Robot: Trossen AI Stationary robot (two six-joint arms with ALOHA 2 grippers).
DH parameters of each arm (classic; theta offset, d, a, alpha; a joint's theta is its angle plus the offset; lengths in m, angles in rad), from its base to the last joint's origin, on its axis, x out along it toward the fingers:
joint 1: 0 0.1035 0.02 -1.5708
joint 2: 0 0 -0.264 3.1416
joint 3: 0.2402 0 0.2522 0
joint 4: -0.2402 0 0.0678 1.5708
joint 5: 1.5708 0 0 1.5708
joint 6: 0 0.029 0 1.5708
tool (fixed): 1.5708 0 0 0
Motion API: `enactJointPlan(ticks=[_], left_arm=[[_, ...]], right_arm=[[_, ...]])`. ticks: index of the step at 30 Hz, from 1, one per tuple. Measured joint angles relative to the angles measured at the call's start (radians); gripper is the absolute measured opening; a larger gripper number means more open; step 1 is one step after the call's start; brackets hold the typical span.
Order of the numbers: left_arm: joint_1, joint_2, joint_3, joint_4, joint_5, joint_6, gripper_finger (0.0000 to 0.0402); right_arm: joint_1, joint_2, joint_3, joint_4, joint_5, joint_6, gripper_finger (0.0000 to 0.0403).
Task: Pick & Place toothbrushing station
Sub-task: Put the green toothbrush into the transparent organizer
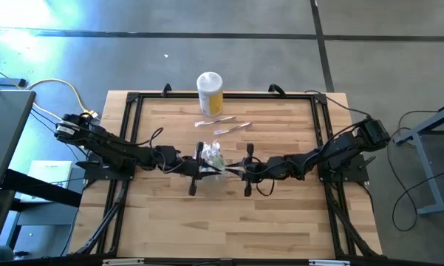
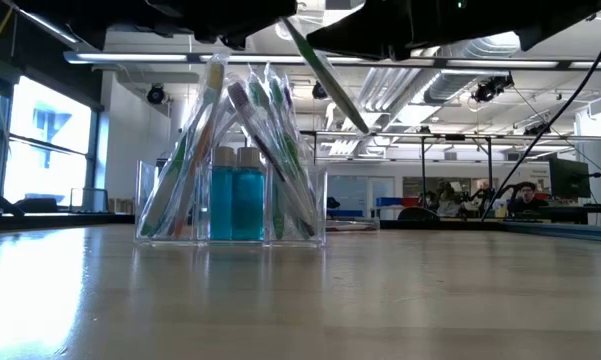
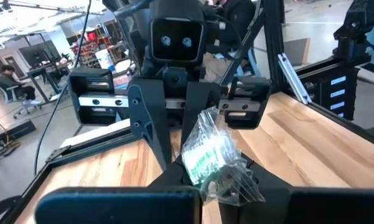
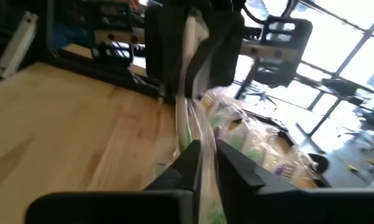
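Wooden table [image 1: 281,222], centre of frame: the toothbrushing station [image 1: 214,159] sits between both grippers. Left gripper [image 1: 202,168] and right gripper [image 1: 240,171] pinch wrapped toothbrushes; next comes careful seating, I judge.

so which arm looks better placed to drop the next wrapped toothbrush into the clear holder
Probably the left. Both grippers meet over the toothbrushing station, but the left gripper is shut on a wrapped toothbrush. The right gripper only pinches the same crinkled wrapping between its fingers from the other side.
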Motion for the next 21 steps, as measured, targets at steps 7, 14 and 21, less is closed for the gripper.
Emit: enactJointPlan(ticks=[7, 14, 21], left_arm=[[0.0, -0.054, 0.0, -0.054, 0.001, -0.031, 0.0008], [-0.033, -0.246, 0.043, -0.35, 0.036, -0.207, 0.0008], [-0.124, -0.374, 0.267, -1.005, -0.077, -0.412, 0.0008]], right_arm=[[0.077, -0.013, 0.0, 0.0, 0.232, -0.036, 0.0114], [0.169, -0.032, 0.0, -0.006, 0.418, -0.081, 0.0208], [0.213, -0.03, 0.0, -0.012, 0.442, -0.129, 0.0228]])
